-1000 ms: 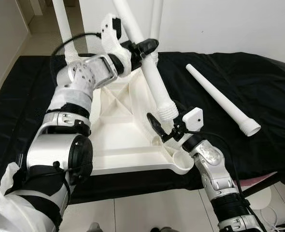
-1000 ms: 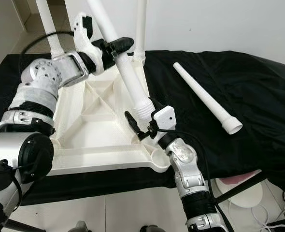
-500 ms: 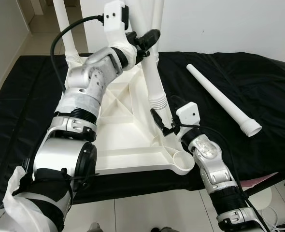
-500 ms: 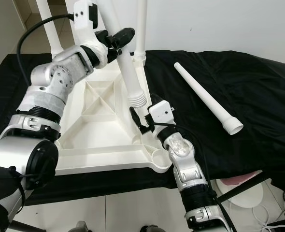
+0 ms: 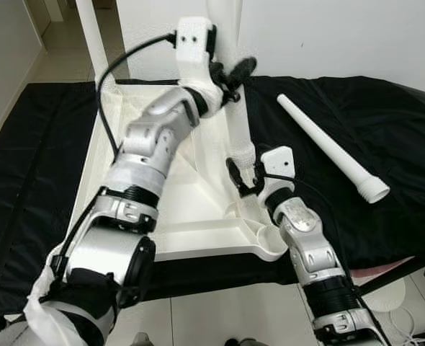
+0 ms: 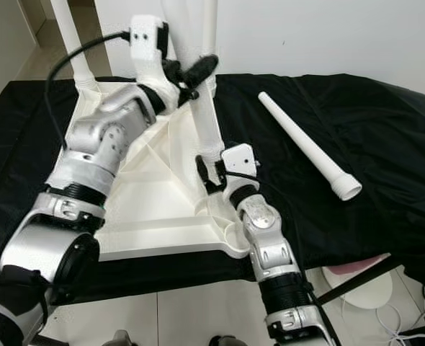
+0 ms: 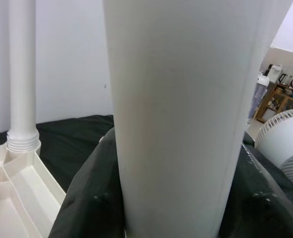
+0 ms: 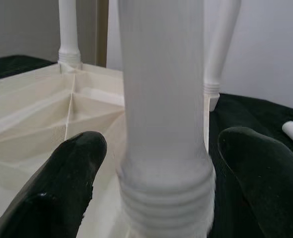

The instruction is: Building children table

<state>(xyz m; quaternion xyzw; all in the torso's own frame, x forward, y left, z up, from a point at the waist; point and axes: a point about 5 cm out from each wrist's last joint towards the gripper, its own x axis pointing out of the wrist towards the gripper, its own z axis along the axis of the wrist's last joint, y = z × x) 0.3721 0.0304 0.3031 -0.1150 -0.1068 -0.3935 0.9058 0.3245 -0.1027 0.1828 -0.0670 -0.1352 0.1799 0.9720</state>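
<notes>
- The step I judge I'm in: seating a leg (image 5: 239, 130) into the near right corner socket (image 5: 264, 236) of the upside-down tabletop (image 5: 191, 205), which lies on a black cloth (image 5: 385, 137).
- To do it well, I'd keep the leg plumb over the socket, let the threaded end find the hole, then turn it without side load (cross-threading is the risk, I think).
- Left tool (image 5: 230, 74) is clamped on the leg high up; in its wrist view the white shaft sits tight between the black fingers (image 7: 84, 198).
- Right tool (image 5: 243, 176) brackets the leg's ribbed lower end, fingers (image 8: 69, 168) apart on either side with gaps showing, so it guides, not grips.
- Left arm reaches up and across over the tabletop, elbow bent, wrist cocked toward the leg; right arm rises from below, forearm nearly upright beside the corner.
- A spare leg (image 5: 331, 148) lies on the cloth, well apart to the right; other legs (image 6: 72, 36) stand at the far corners.
</notes>
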